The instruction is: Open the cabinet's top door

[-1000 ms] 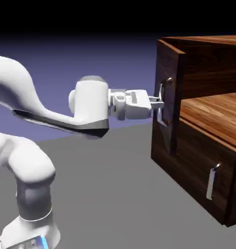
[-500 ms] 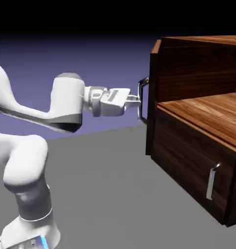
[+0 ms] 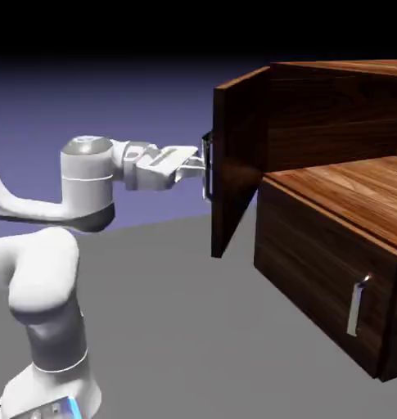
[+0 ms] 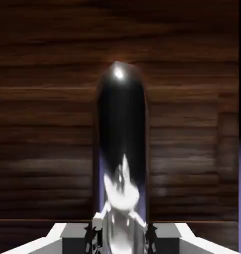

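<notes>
The dark-brown wood-grain cabinet (image 3: 340, 123) stands at the exterior view's right. Its top door (image 3: 238, 159) is swung well out from the cabinet body, hinged on its far side. On the door's outer face runs a vertical silver handle (image 3: 206, 168). My gripper (image 3: 200, 166) is shut on this handle, the white arm reaching in level from the left. The hand view is filled by the door's wood (image 4: 47, 124). There the shiny handle (image 4: 122, 144) runs up the middle, and the gripper (image 4: 121, 234) clamps its lower end.
Below the open door is the cabinet's lower panel (image 3: 316, 286), shut, with a short straight silver handle (image 3: 357, 304). The grey table (image 3: 193, 327) spreads out before the cabinet. My arm's base (image 3: 46, 360) stands at the lower left.
My gripper has pulled back to the left with the handle held. The top door has swung from partly open to widely open.
</notes>
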`<move>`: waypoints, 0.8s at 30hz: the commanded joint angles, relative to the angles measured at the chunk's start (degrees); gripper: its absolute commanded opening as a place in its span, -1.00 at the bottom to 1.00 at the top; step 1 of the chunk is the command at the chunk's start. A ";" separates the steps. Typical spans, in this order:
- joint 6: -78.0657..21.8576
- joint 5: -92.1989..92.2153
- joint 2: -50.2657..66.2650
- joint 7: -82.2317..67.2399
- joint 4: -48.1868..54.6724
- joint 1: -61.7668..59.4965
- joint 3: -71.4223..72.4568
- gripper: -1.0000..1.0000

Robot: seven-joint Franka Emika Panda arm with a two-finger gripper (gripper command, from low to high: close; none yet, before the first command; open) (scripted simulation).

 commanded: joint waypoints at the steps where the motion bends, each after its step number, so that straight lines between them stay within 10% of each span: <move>1: -2.55 2.65 -0.62 -1.02 -0.03 1.64 1.53 -1.00; 24: -56.36 41.32 7.12 -5.87 31.44 -0.11 42.02 -1.00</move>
